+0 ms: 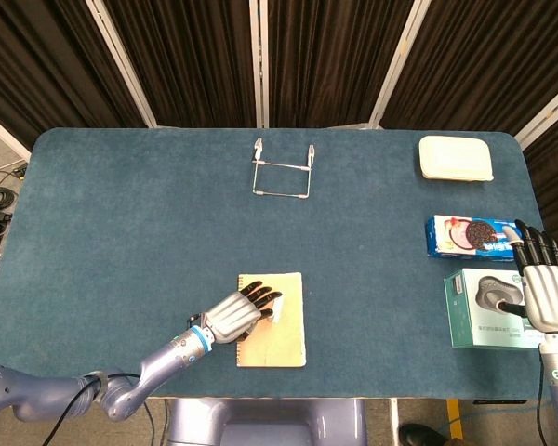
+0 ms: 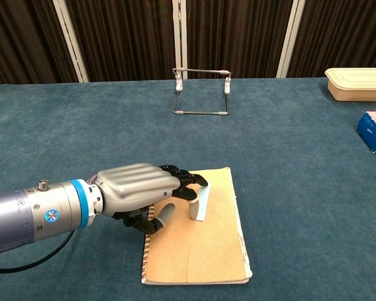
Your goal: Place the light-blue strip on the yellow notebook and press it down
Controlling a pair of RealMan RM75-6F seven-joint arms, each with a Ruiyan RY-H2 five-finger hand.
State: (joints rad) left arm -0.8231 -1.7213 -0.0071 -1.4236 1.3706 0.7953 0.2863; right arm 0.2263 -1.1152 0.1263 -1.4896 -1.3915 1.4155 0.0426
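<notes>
The yellow notebook (image 1: 284, 342) (image 2: 208, 251) lies near the table's front edge. The light-blue strip (image 1: 278, 309) (image 2: 200, 205) is on its upper part, far end raised and near end on the cover. My left hand (image 1: 232, 317) (image 2: 139, 190) reaches in from the left, palm down. Its extended fingertips (image 2: 189, 181) touch the strip's raised end, and the thumb (image 2: 165, 213) stays apart from the strip. My right hand (image 1: 545, 290) hovers open at the table's right edge, fingers spread, seen only in the head view.
A wire stand (image 1: 282, 169) (image 2: 201, 92) stands at the back centre. A cream lidded box (image 1: 456, 158) (image 2: 358, 84) is at the back right. A blue cookie pack (image 1: 465, 236) (image 2: 375, 132) and a teal carton (image 1: 485, 308) lie by my right hand.
</notes>
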